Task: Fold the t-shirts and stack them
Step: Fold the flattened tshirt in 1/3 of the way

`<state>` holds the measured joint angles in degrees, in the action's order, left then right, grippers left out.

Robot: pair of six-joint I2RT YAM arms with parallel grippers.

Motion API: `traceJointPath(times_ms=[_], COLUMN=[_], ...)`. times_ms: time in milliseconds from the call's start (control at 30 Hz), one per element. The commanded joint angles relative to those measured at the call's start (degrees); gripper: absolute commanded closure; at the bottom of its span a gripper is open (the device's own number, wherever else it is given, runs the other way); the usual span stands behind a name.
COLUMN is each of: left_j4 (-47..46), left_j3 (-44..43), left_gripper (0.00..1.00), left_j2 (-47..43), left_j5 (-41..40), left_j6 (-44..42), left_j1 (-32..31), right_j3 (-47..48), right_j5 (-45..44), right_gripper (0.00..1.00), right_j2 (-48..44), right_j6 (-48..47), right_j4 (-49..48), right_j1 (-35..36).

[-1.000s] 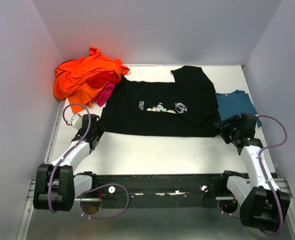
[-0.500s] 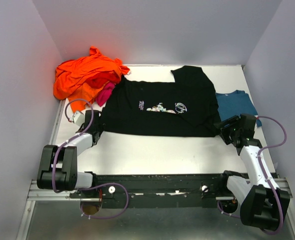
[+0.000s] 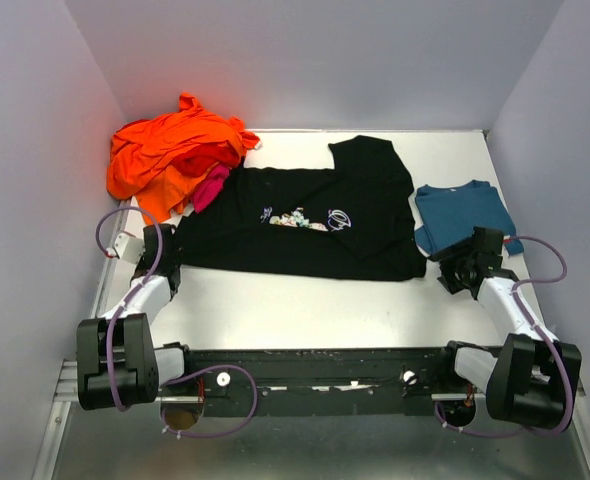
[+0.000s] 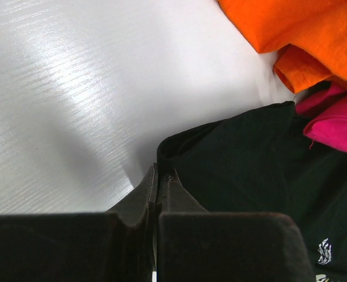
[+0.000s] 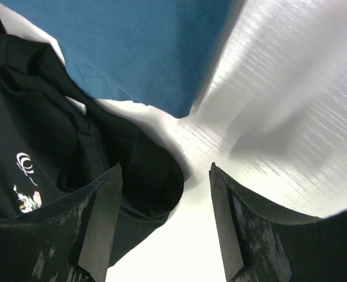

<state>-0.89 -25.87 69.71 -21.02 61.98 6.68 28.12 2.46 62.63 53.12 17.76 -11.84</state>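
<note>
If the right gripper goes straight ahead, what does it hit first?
Probably the black t-shirt, whose near corner lies just ahead; the teal t-shirt lies beyond it. Depth is unclear.

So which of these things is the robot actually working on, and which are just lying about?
Part of the job:
black t-shirt, its near corner pinched by the left hand
right hand, open at the black one's other corner

Just there:
teal t-shirt
orange t-shirt
pink t-shirt
white table
grey walls
</note>
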Motion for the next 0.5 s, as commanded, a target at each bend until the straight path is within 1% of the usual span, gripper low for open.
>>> traceJointPath(times_ms=[0, 100, 233, 400, 467], left_j4=[0.5, 0.8, 0.8, 0.8, 0.8], left_j3=[0.2, -0.1, -0.2, -0.3, -0.4], left_gripper=[1.00, 1.00, 1.00, 1.00, 1.00], left_j2=[-0.5, -0.5, -0.9, -1.3, -1.3], left_j5=[-1.2, -1.0, -1.1, -1.3, -1.4], left_j6=[-0.6, -0.9, -0.9, -0.9, -1.0], left_j1=[0.5, 0.5, 0.5, 0.5, 0.4], right_j3=[0.1, -0.3, -3.2, -5.4, -5.4], right_j5=[3.4, 5.2, 7.9, 9.2, 9.8], right_gripper=[0.32, 0.32, 0.35, 0.41, 0.42], right_j2=[-0.3, -2.5, -5.1, -2.9, -1.1], right_j6=[-0.3, -1.4, -1.8, 1.2, 2.2], right_j4=[0.2, 3.4, 3.8, 1.1, -0.3], right_j1=[0.1, 0.1, 0.1, 0.0, 0.1])
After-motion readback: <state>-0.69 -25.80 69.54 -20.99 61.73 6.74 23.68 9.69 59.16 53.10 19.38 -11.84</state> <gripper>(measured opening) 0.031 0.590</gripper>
